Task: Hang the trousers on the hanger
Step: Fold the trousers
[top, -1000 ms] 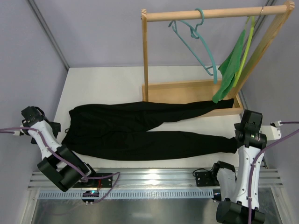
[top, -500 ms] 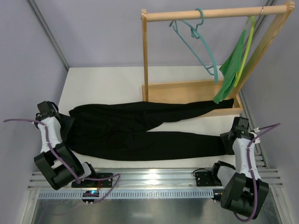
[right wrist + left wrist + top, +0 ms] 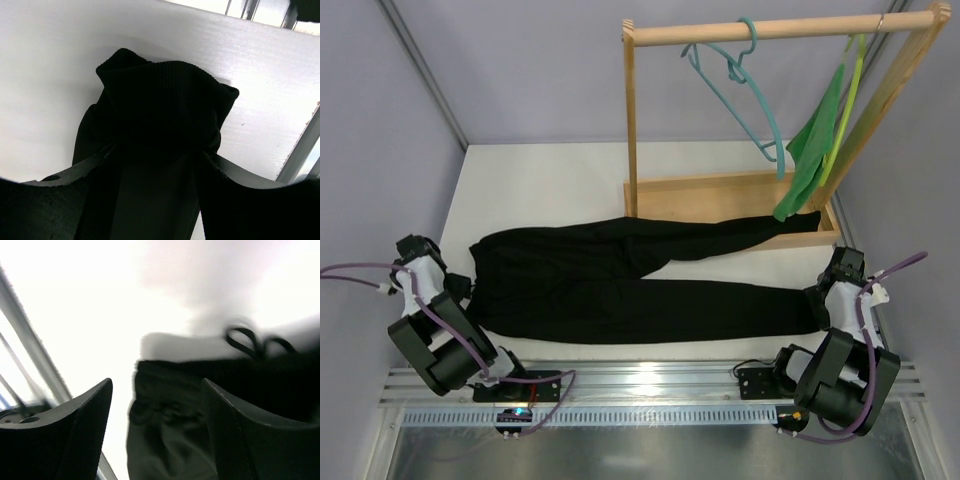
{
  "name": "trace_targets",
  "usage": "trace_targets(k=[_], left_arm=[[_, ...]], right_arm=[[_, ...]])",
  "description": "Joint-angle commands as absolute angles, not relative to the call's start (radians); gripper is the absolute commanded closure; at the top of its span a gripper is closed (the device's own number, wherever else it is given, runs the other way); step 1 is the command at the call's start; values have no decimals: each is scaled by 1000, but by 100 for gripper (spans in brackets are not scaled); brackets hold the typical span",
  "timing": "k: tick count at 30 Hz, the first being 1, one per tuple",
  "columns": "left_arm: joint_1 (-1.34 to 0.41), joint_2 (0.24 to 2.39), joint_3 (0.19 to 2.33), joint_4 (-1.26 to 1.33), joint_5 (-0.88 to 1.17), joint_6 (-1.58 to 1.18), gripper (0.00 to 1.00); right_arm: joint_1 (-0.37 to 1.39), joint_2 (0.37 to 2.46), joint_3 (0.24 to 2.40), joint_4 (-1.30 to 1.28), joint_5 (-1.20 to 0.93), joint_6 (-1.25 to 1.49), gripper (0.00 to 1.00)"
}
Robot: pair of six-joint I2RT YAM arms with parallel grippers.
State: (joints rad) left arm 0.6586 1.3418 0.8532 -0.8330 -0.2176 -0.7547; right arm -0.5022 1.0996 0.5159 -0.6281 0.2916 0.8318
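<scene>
Black trousers (image 3: 620, 285) lie flat at centre, unhung; hanger (image 3: 733, 68) on the rail (image 3: 770, 27) at 1 o'clock. Left claw (image 3: 157, 385) wide by the waistband (image 3: 200, 370), 8 o'clock; right claw (image 3: 157, 150) wide astride a cuff (image 3: 165, 95), 4 o'clock.

Surface: we record a white table (image 3: 570, 180), matte and flat. Black trousers (image 3: 620, 290) lie spread directly on it, running side to side, waist at the left and both legs reaching to the right. The near leg lies straight along the near edge. The far leg angles away from it, and its end overlaps the front board of a wooden rack (image 3: 720, 195) that stands on the far right part of the table.
</scene>
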Motion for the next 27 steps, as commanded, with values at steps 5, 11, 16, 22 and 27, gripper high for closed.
trace_targets(k=[5, 11, 16, 22, 27], left_arm=[[710, 1194, 858, -844, -261, -808, 30], [707, 1130, 844, -790, -128, -747, 40], [671, 1161, 798, -741, -40, -715, 42], [447, 1207, 859, -709, -74, -727, 44], [314, 1307, 939, -709, -109, -730, 44]], right_arm=[[-538, 1031, 592, -610, 362, 758, 40], [-538, 931, 641, -612, 164, 727, 40], [-538, 904, 647, -588, 46, 712, 40], [-538, 932, 603, -497, -49, 651, 41], [-538, 930, 635, -514, -83, 598, 40]])
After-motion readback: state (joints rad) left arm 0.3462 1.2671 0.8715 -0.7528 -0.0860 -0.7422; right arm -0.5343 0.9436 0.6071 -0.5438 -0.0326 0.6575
